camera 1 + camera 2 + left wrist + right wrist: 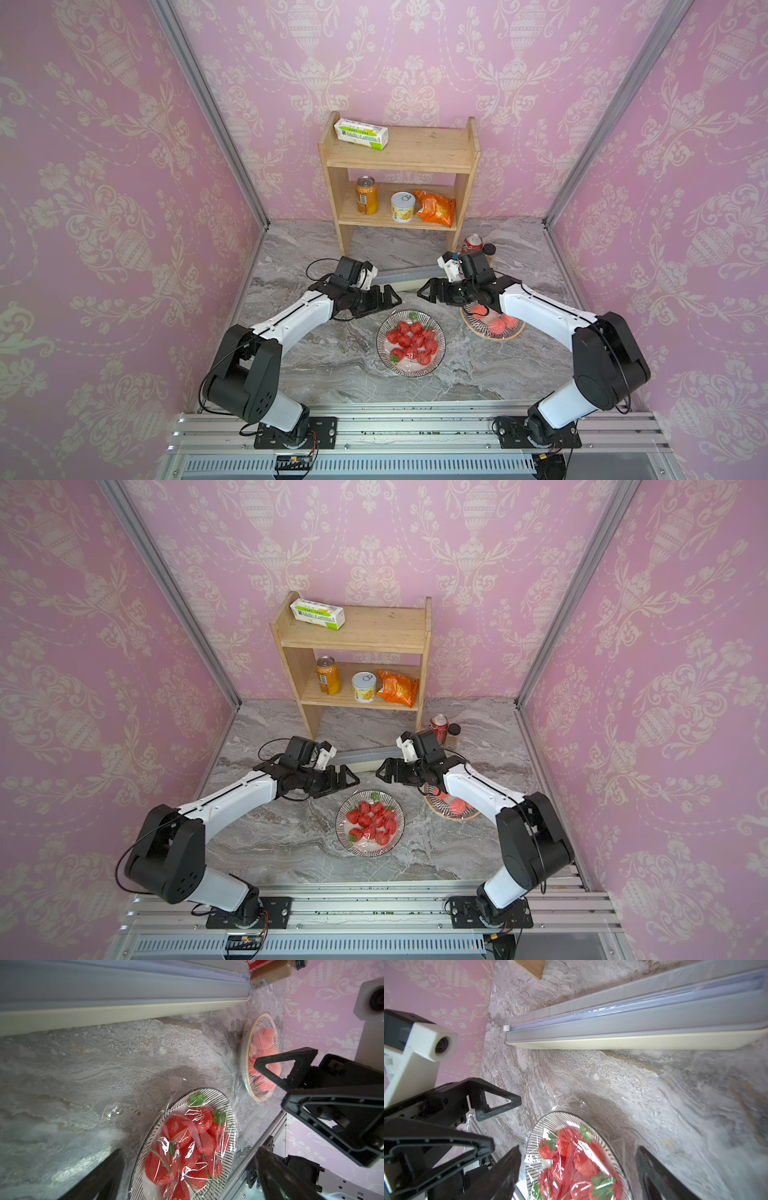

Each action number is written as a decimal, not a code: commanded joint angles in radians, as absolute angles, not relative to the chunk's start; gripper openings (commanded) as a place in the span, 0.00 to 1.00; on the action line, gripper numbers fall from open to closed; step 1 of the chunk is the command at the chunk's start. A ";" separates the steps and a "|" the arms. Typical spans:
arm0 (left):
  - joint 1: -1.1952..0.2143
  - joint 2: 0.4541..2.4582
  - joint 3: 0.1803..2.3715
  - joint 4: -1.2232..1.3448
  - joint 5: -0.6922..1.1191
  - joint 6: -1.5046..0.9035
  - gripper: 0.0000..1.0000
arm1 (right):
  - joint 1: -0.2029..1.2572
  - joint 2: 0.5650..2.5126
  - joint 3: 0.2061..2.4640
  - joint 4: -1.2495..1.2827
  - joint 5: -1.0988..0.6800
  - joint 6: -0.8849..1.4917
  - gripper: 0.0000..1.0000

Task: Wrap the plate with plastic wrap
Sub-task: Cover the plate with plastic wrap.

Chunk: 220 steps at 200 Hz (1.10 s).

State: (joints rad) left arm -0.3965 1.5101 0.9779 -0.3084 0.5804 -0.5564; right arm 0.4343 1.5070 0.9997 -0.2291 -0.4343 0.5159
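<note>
Left claw (391, 298) and right claw (427, 289) gape wide, empty; untucked plastic wrap (188, 1126) may lift off the plate (381, 345) rim.

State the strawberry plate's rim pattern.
Plate rim: thin black radial stripes on white; clearest in left wrist view.
</note>
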 commanded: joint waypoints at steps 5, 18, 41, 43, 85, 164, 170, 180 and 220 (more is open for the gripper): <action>-0.408 1.578 1.036 -0.311 0.663 -0.468 0.99 | 0.434 1.348 0.881 -0.411 -0.408 0.506 0.97; -0.418 1.626 1.066 -0.269 0.699 -0.471 0.99 | 0.434 1.282 0.817 -0.427 -0.450 0.540 0.99; -0.435 1.705 1.116 -0.235 0.726 -0.461 0.99 | 0.446 1.222 0.728 -0.432 -0.530 0.606 0.99; -0.436 1.711 1.120 -0.234 0.727 -0.460 0.99 | 0.449 1.216 0.721 -0.432 -0.532 0.619 1.00; -0.446 1.785 1.136 -0.129 0.751 -0.454 0.99 | 0.514 1.182 0.633 -0.401 -0.568 0.688 0.99; -0.471 1.852 1.077 0.023 0.767 -0.521 0.99 | 0.609 1.314 0.624 -0.247 -0.602 0.787 0.99; -0.471 1.851 1.068 0.028 0.767 -0.524 0.99 | 0.615 1.325 0.630 -0.241 -0.599 0.791 0.99; -0.472 1.848 1.054 0.040 0.770 -0.533 0.99 | 0.623 1.341 0.635 -0.224 -0.598 0.801 0.99; -0.486 1.833 0.979 0.096 0.782 -0.570 0.99 | 0.640 1.386 0.645 -0.138 -0.592 0.847 0.99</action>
